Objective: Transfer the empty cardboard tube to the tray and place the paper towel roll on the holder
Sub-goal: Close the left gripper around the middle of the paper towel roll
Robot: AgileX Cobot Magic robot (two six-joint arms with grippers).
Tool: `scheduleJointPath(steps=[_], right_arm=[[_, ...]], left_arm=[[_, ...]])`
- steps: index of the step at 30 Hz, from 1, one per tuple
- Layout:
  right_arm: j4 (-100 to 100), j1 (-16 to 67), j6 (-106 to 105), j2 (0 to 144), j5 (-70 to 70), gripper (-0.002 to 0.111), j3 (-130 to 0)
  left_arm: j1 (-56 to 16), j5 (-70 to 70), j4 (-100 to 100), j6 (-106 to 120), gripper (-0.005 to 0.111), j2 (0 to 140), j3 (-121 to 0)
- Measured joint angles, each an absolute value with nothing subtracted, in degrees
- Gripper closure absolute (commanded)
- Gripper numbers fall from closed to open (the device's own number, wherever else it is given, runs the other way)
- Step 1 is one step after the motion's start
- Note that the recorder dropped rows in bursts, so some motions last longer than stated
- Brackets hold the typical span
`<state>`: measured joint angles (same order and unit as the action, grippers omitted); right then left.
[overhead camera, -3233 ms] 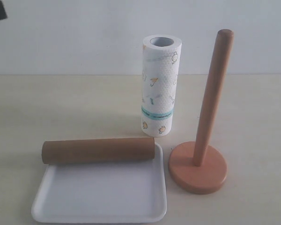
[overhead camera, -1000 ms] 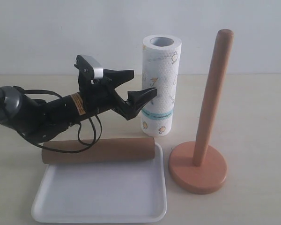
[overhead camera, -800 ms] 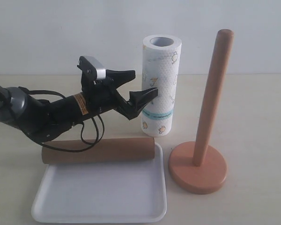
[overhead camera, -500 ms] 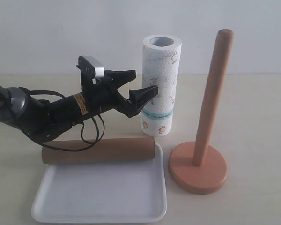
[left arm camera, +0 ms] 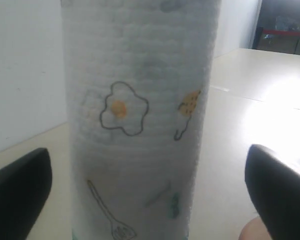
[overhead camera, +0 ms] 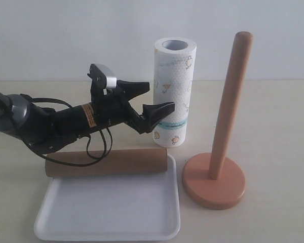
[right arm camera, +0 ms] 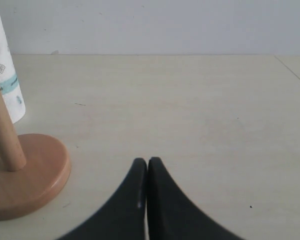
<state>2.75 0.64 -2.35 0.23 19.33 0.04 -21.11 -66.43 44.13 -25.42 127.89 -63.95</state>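
Looking from the left side first, we're seeing the black left arm reaching in low over the table (overhead camera: 273, 126), cables looping under it. Just in front of it the empty cardboard tube (overhead camera: 106, 162) is lying on its side: plain brown, hollow, and stretching along the far rim of the tray (overhead camera: 106, 215). We're reading it as resting right on that far edge rather than flat in the middle. The tray itself is a glossy white square with rounded corners and a low rim.

Moving right, the left gripper (overhead camera: 160, 95) is hanging wide open at the side of the paper towel roll (overhead camera: 173, 76). In the left wrist view we're seeing one dark finger (left arm camera: 20, 195) on each side of the roll with clear gaps, so it's released, not clamping anything.

The roll is standing upright on the table, behind the tray's far right corner and just left of the holder (overhead camera: 228, 111). It's thick, white and embossed, with little cartoon prints (a fried egg and a spatula are showing up close), a teal band near the bottom and an open core on top.

Next, the holder is standing with its rod bare: light brown wood, tall and slim with a rounded top, on a round disc base.

Farthest right, the right gripper (right arm camera: 147, 165) is showing only in its own wrist view, clenched with its fingertips pressed together, holding nothing, near the holder's base.
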Motion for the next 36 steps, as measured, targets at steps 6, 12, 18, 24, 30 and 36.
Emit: scheduleJointPath(steps=[6,12,18,24,30,36], right_arm=[[2.7,0.6,-2.4,0.2,19.3,0.108,0.0],[2.7,0.6,-2.4,0.2,19.3,0.108,0.0],[2.7,0.6,-2.4,0.2,19.2,0.108,0.0],[2.7,0.6,-2.4,0.2,19.2,0.108,0.0],[2.7,0.6,-2.4,0.2,19.2,0.108,0.0],[2.7,0.6,-2.4,0.2,19.2,0.108,0.0]], left_arm=[[-21.1,-66.4,44.6,-25.4,0.008,127.9,-64.0],[-24.3,-58.8,45.8,-25.4,0.009,127.9,-68.5],[-25.0,-57.3,42.5,-26.4,0.032,127.9,-69.9],[-25.0,-57.1,42.1,-26.1,0.033,127.9,-69.9],[-25.0,-57.1,42.1,-25.7,0.046,127.9,-69.9],[-25.0,-57.1,42.1,-25.6,0.097,127.9,-69.9]])
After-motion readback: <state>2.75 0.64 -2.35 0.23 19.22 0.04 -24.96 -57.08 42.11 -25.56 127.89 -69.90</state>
